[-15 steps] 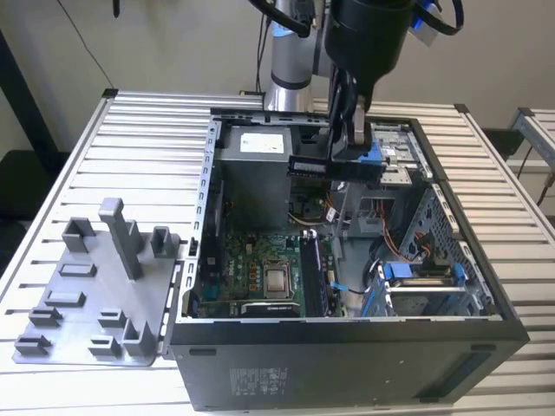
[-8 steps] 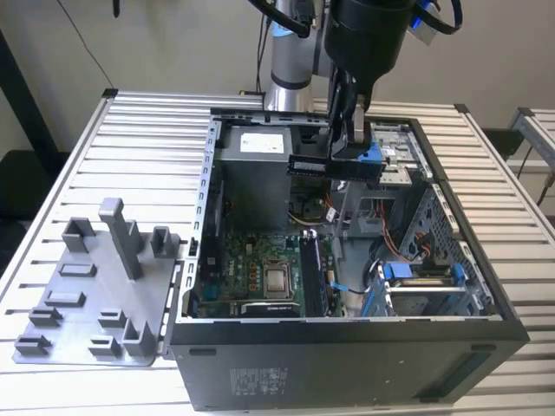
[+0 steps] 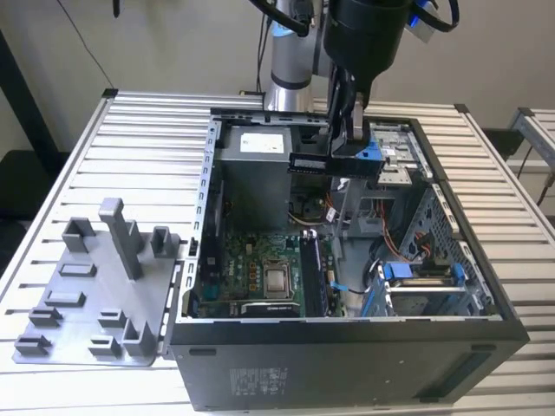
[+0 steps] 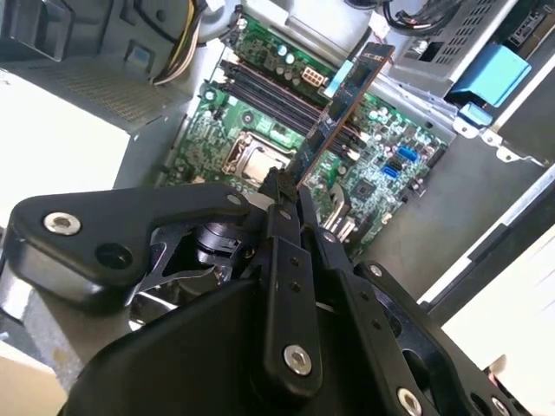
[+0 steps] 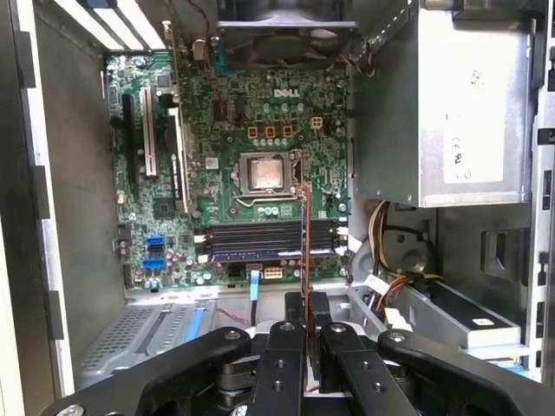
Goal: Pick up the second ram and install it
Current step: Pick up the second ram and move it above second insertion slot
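The gripper [image 3: 345, 149] hangs above the open computer case [image 3: 347, 355], its two black fingers [image 4: 279, 195] closed tight on one end of the second ram [image 3: 323, 164]. The second ram is clear of everything in the case, held in the air over the case's inside. In the exterior view it lies level and flat-side out, sticking out from the fingers towards the exterior view's left. In the second wrist view the stick [image 4: 342, 108] reaches away from the gripper [image 4: 282, 186] as a long dark strip, and in the first wrist view it [image 5: 303, 234] shows edge-on as a thin line running out from the gripper [image 5: 308, 299]. On the floor of the case, well below the stick, lies the green motherboard [image 5: 225, 121], with the square silver processor chip [image 5: 263, 172] near its middle and the row of dark memory slots [image 5: 260, 234] just beside the chip. The stick crosses those slots in both wrist views but does not touch them. A grey power supply [image 3: 251, 178] fills one far corner of the case. Outside the case, just beside its wall on the exterior view's left, a grey tray [image 3: 78, 303] with upright posts sits on the slatted metal table [image 3: 147, 147].
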